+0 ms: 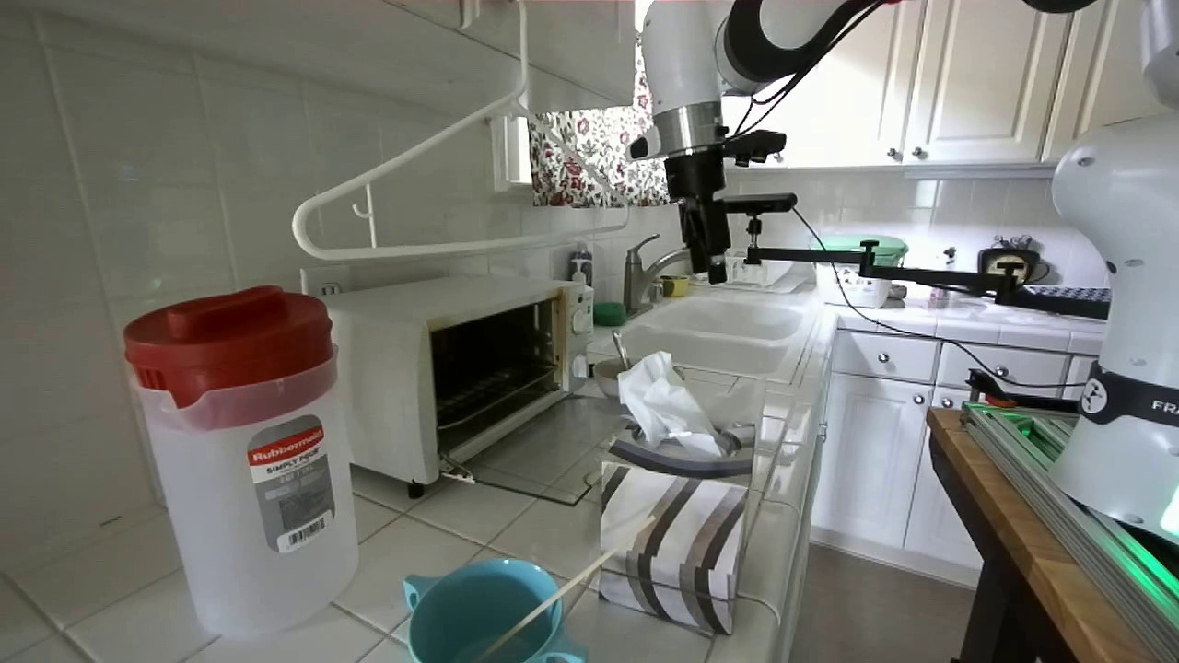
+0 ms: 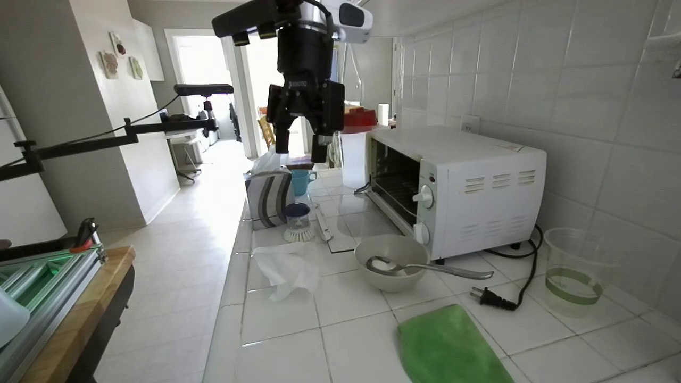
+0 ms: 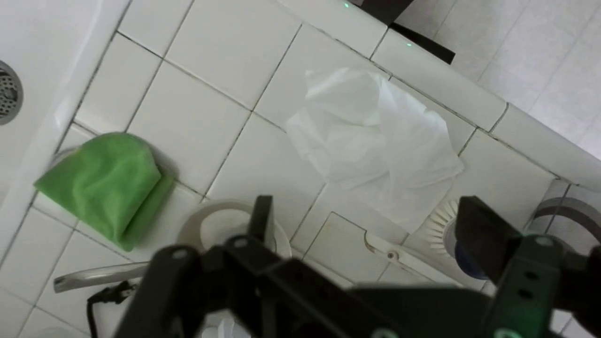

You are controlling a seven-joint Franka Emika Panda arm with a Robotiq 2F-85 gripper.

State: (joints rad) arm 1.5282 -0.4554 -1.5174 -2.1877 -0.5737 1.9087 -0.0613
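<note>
My gripper (image 2: 301, 147) hangs above the counter, pointing down, its jaws wide apart with nothing between them. In the wrist view a crumpled white tissue (image 3: 375, 141) lies flat on the tiles, just beyond the fingertips. A round brush (image 3: 443, 230) with white bristles and a blue top is partly hidden behind the right finger. Behind the left finger sits a pale bowl (image 3: 284, 239), also partly covered. In an exterior view a metal spoon (image 2: 452, 270) rests in that bowl. Beside the brush stands a striped tissue box (image 2: 268, 199) with tissue sticking out on top.
A white toaster oven (image 2: 479, 175) stands against the wall, its glass door lowered onto the counter. A green cloth (image 3: 108, 183) lies near the sink (image 3: 56, 94). A red-lidded pitcher (image 1: 249, 479), a blue cup (image 1: 488, 599) with a stick, and a clear tub (image 2: 574, 271) also stand there.
</note>
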